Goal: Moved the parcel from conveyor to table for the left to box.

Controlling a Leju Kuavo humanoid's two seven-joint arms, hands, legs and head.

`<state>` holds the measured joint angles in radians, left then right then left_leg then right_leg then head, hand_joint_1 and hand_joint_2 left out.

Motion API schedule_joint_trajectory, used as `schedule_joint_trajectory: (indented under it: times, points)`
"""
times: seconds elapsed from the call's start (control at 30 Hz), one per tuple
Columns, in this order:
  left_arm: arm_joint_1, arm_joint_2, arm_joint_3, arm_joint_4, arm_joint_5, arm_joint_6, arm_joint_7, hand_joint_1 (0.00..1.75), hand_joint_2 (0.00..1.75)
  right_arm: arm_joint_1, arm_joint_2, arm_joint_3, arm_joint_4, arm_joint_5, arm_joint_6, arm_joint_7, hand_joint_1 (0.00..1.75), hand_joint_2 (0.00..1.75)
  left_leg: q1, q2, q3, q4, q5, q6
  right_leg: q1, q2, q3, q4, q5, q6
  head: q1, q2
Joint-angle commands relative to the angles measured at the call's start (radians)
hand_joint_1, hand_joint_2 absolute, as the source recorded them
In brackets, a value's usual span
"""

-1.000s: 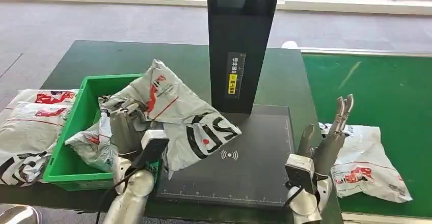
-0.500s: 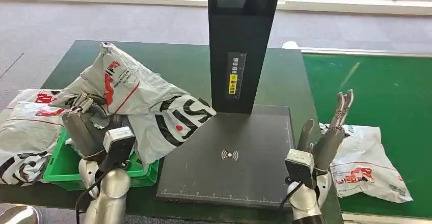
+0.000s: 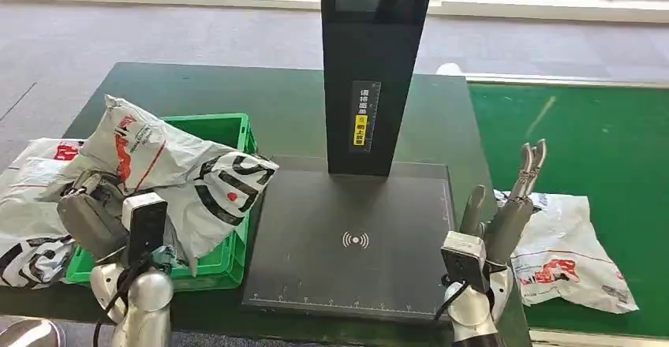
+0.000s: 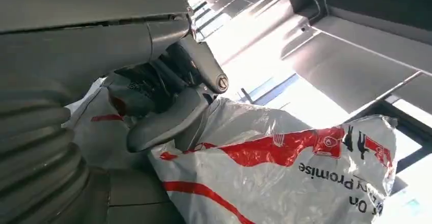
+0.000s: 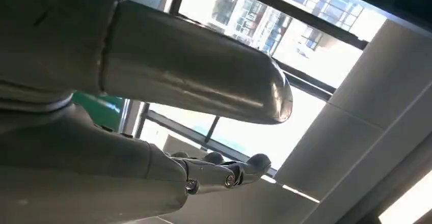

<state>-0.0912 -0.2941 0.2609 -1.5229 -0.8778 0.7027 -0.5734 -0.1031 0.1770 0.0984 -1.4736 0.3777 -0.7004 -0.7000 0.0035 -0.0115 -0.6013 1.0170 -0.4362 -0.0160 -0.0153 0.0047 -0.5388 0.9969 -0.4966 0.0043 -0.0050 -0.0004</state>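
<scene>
Left hand (image 3: 91, 209) grips the parcel (image 3: 185, 177), fingers curled into the plastic, holding it above the green bin (image 3: 225, 256). Right hand (image 3: 505, 205) upright, fingers spread, holding nothing, near another parcel (image 3: 568, 256) on the conveyor (image 3: 599, 142).

The parcel (image 3: 177, 181) I hold in my left hand (image 3: 91, 213) is a crumpled white and grey plastic mailer with bold black lettering and red markings; it hangs tilted above the green box (image 3: 225, 256), its lettered end drooping over the box's right rim and its red-printed end raised toward the far left; the box stands at the left end of the dark green bench (image 3: 276, 98). In the left wrist view the parcel (image 4: 285, 178) shows red stripes and small black print, with my fingers (image 4: 163, 122) pressed into its creased skin.
</scene>
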Motion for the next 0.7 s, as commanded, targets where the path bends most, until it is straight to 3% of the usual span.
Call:
schedule_joint_trajectory:
  times: [0.03, 0.17, 0.4, 0.53, 0.57, 0.7]
  points:
    - [-0.079, -0.055, 0.11, 0.076, 0.003, -0.005, 0.0, 1.75, 1.75, -0.014, 0.011, -0.023, 0.023, -0.004, 0.002, 0.002, 0.0, 0.0, 0.0, -0.001, 0.001, -0.001, 0.0, 0.0, 0.0, -0.002, 0.002, -0.002, 0.0, -0.001, 0.0, 0.0]
    - [-0.096, -0.055, 0.159, 0.105, -0.004, -0.005, 0.017, 1.75, 1.75, -0.01, 0.008, -0.019, 0.024, -0.009, 0.002, 0.002, 0.0, 0.0, 0.0, -0.001, 0.002, -0.002, 0.001, 0.0, 0.0, -0.003, 0.002, -0.003, 0.001, -0.001, 0.0, 0.0]
    - [-0.23, -0.055, 0.404, 0.397, -0.058, -0.005, -0.044, 1.75, 1.75, -0.013, 0.005, -0.013, 0.033, -0.018, 0.002, 0.002, 0.0, 0.0, -0.001, -0.001, 0.003, -0.003, 0.001, 0.0, 0.0, -0.002, 0.003, -0.002, 0.0, -0.001, 0.0, 0.0]
    - [-0.251, -0.055, 0.44, 0.43, -0.077, -0.005, -0.046, 1.75, 1.75, -0.015, 0.004, -0.013, 0.036, -0.015, 0.002, 0.002, 0.0, 0.0, 0.0, 0.0, 0.003, -0.004, 0.002, 0.0, 0.0, -0.001, 0.004, -0.004, 0.001, -0.001, 0.0, 0.0]
    - [-0.253, -0.055, 0.427, 0.448, -0.113, -0.005, -0.009, 0.0, 1.75, -0.01, 0.009, -0.028, 0.027, -0.005, 0.002, 0.002, 0.0, 0.0, 0.0, 0.001, 0.003, -0.003, 0.001, 0.0, 0.0, -0.001, 0.004, -0.003, 0.001, -0.001, 0.0, 0.0]
    - [-0.253, -0.055, 0.397, 0.455, -0.151, -0.005, 0.04, 0.0, 1.75, 0.004, 0.007, -0.031, 0.014, -0.004, 0.003, 0.002, 0.0, 0.0, 0.0, -0.002, 0.002, -0.003, 0.001, 0.0, 0.0, -0.004, 0.005, -0.003, 0.0, -0.001, 0.0, 0.0]
